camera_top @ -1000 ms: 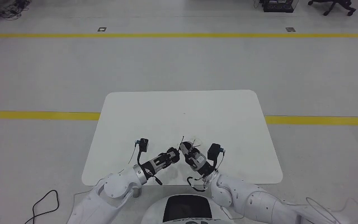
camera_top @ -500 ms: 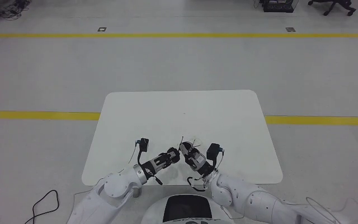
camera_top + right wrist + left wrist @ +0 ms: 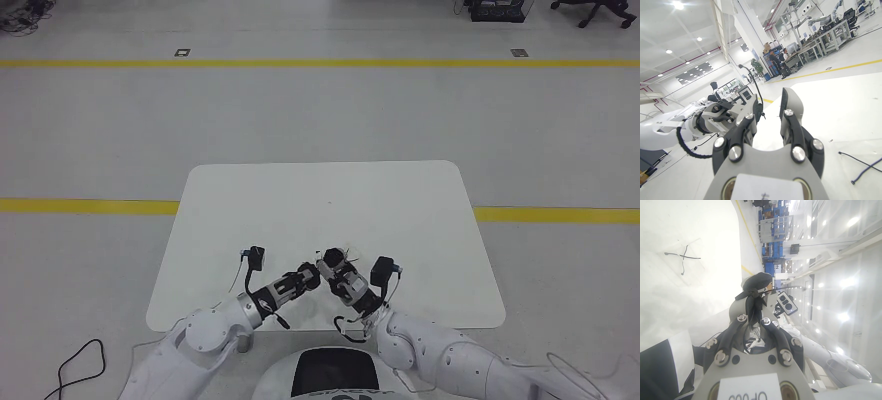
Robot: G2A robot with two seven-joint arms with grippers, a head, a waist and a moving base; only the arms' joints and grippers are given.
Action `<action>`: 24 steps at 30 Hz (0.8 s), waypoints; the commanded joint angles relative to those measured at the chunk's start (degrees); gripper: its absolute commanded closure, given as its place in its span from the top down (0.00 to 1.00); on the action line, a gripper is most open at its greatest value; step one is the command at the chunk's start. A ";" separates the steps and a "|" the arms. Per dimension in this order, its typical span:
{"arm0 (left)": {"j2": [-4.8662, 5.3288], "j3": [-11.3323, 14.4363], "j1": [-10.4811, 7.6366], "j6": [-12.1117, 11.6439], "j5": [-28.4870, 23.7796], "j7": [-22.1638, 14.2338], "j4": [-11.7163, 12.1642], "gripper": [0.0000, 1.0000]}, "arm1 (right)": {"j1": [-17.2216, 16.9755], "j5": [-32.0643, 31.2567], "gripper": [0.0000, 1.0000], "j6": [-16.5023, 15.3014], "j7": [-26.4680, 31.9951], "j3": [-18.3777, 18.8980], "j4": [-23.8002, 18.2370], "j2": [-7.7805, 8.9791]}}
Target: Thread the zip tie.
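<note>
Table (image 3: 400, 200) reaches well ahead of left gripper (image 3: 753, 296) pinching zip tie (image 3: 756, 85), right gripper (image 3: 770, 96) spread.

Both arms low at the near side, forearms converging toward the middle. Left arm (image 3: 215, 328) angles far and rightward; right arm (image 3: 440, 350) angles far and leftward. Grippers meet tip to tip, just beside each other. Left gripper (image 3: 310, 278): fingers pinched together on the zip tie (image 3: 755, 85). Right gripper (image 3: 770, 97): fingers spread, clear gap between the pads.
</note>
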 commanded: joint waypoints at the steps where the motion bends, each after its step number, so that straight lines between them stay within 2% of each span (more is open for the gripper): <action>1: 0.00 -0.10 -0.03 -0.04 -0.49 -0.11 0.20 0.00 | -0.14 0.21 1.00 0.00 -0.25 0.00 -0.36 0.13; 5: 0.07 -0.79 0.02 -0.64 -2.07 -0.49 0.64 0.00 | -0.59 0.86 1.00 0.00 -0.76 0.00 -1.86 0.84; 14: 0.19 -1.29 0.44 -1.03 -2.13 -0.44 0.58 0.00 | -1.15 1.81 1.00 0.00 -2.57 0.00 -4.53 3.03; 18: 0.19 -1.54 0.59 -1.25 -2.75 -0.13 0.85 0.00 | -1.77 0.24 1.00 0.00 -2.27 0.00 -7.48 4.10; 24: 0.24 -2.07 0.36 -1.23 -4.34 -1.06 1.78 0.00 | -1.77 0.24 1.00 0.00 -2.27 0.00 -7.48 4.10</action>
